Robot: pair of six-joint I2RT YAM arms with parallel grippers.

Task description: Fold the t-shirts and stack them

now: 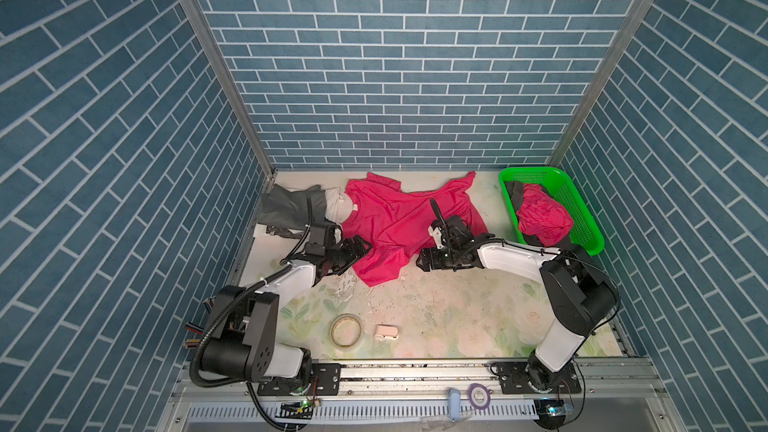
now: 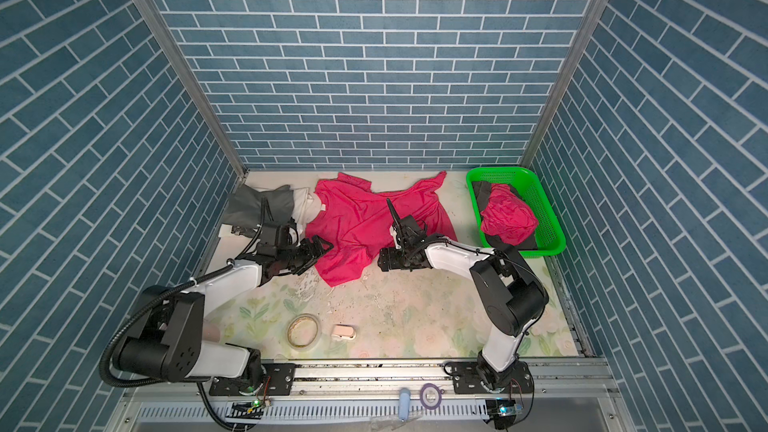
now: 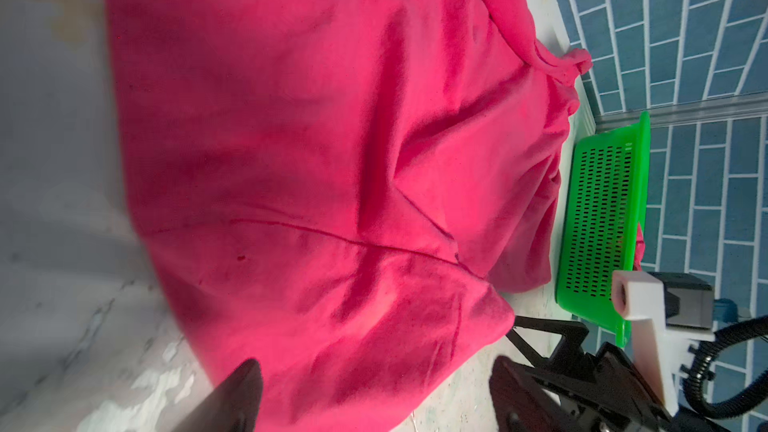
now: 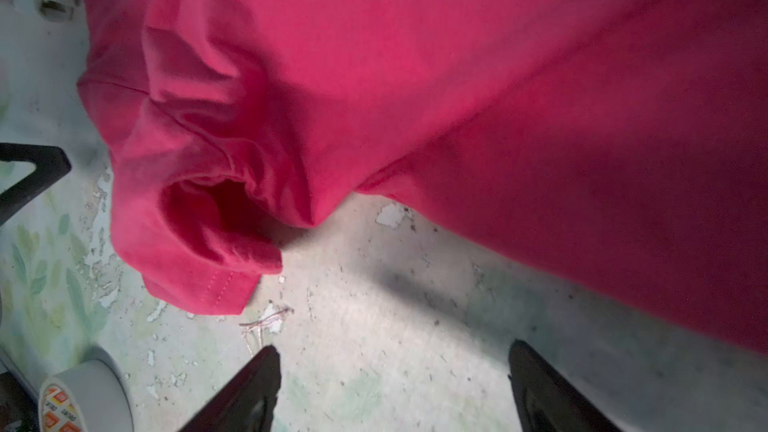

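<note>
Both grippers are released: the left gripper [image 1: 359, 249] has its jaws spread at a sleeve of the bright magenta-pink cloth t-shirt [image 1: 395, 222], and the right gripper [image 1: 423, 261] is empty just beside this shirt. The shirt lies spread and wrinkled on the flower-printed table [image 1: 457, 313]. Farther back, a dark grey cloth t-shirt [image 1: 286, 209] lies at the left and a bright green plastic mesh basket [image 1: 579, 209] stands at the right.

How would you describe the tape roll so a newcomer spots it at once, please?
Look near the front edge of the floral table, left of centre. The tape roll lies flat there: a pale hollow ring, left of a small solid white object.
</note>
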